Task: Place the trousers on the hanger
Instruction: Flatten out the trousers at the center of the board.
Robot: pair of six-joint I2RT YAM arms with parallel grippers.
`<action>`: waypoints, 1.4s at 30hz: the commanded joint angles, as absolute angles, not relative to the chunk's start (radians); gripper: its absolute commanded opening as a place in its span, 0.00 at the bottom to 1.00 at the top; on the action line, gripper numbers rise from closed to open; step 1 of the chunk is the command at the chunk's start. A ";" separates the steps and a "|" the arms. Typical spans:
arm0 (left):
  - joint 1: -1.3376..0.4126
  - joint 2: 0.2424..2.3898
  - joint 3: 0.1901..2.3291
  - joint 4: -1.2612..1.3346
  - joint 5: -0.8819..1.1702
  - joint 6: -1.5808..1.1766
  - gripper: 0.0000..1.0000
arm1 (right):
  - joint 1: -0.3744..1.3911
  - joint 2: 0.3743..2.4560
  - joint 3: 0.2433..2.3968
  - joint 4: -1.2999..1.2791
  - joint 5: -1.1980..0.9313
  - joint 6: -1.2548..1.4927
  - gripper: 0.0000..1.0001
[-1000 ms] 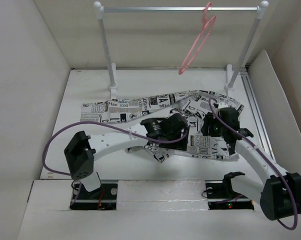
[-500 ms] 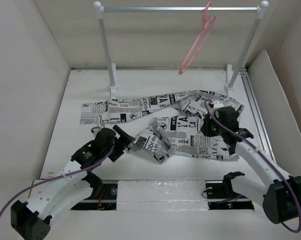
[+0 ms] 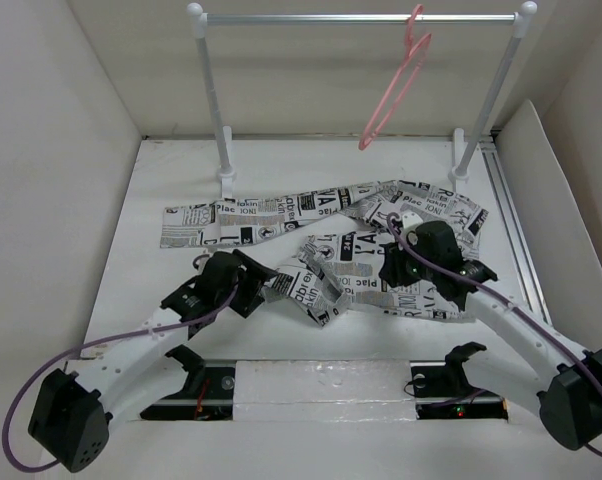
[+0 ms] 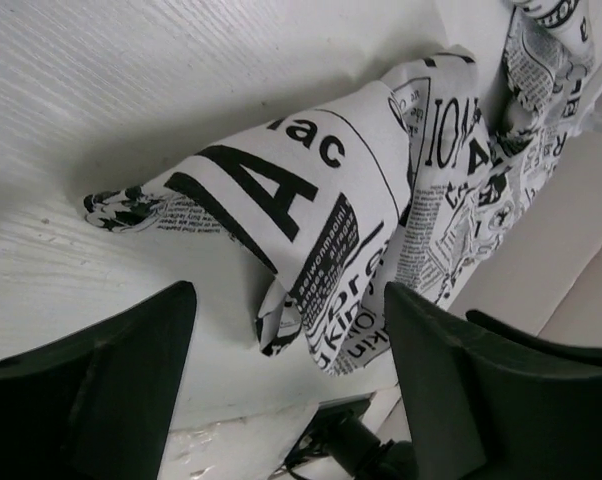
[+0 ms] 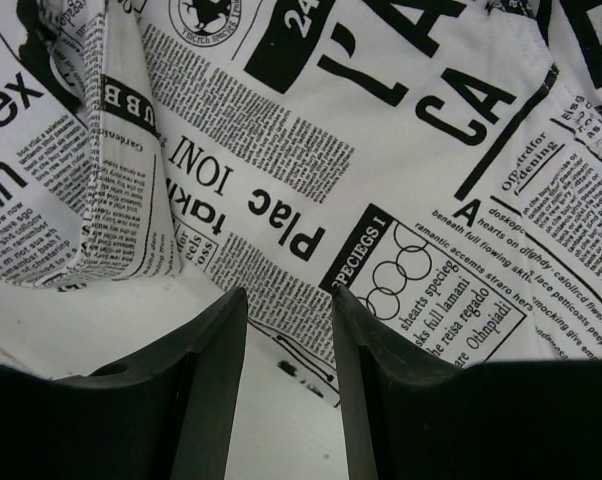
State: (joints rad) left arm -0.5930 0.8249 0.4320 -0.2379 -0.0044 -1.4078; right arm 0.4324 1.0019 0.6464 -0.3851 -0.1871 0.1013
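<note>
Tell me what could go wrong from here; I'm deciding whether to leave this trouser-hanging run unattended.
1. The trousers lie crumpled in overlapping folds; the open left end effector, at a folded corner, might pinch one layer only.
2. The right end effector is open over flat cloth; closing there may miss it.
3. The hanger hangs tilted by its hook on the rail; threading cloth could swing or unhook it.

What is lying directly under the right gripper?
Printed cloth of the trousers lies under the open right gripper, with a bare strip of table beside its edge. Whatever the cloth covers cannot be seen.
</note>
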 commanded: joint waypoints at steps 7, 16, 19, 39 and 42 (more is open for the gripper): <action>-0.588 0.952 0.463 -0.130 -0.071 -1.404 0.40 | 0.456 0.945 0.675 -0.414 -0.169 0.109 0.45; -0.554 1.083 0.599 -0.176 -0.147 -1.287 0.00 | 0.443 0.946 0.657 -0.416 -0.164 0.106 0.60; -0.554 1.039 0.818 -0.421 -0.331 -1.175 0.00 | 0.408 0.957 0.638 -0.413 -0.175 0.103 0.60; -0.468 0.712 0.998 -1.140 -0.670 -1.264 0.00 | 0.298 1.035 0.620 -0.388 -0.318 -0.018 0.65; -0.450 0.776 1.147 -1.138 -0.661 -1.163 0.00 | 0.288 1.022 0.638 -0.417 -0.321 -0.040 0.66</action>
State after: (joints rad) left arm -0.4664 0.7464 1.0195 -1.1404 -0.6022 -1.1980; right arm 0.3000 1.0462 0.5941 -0.4141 -0.2886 0.0093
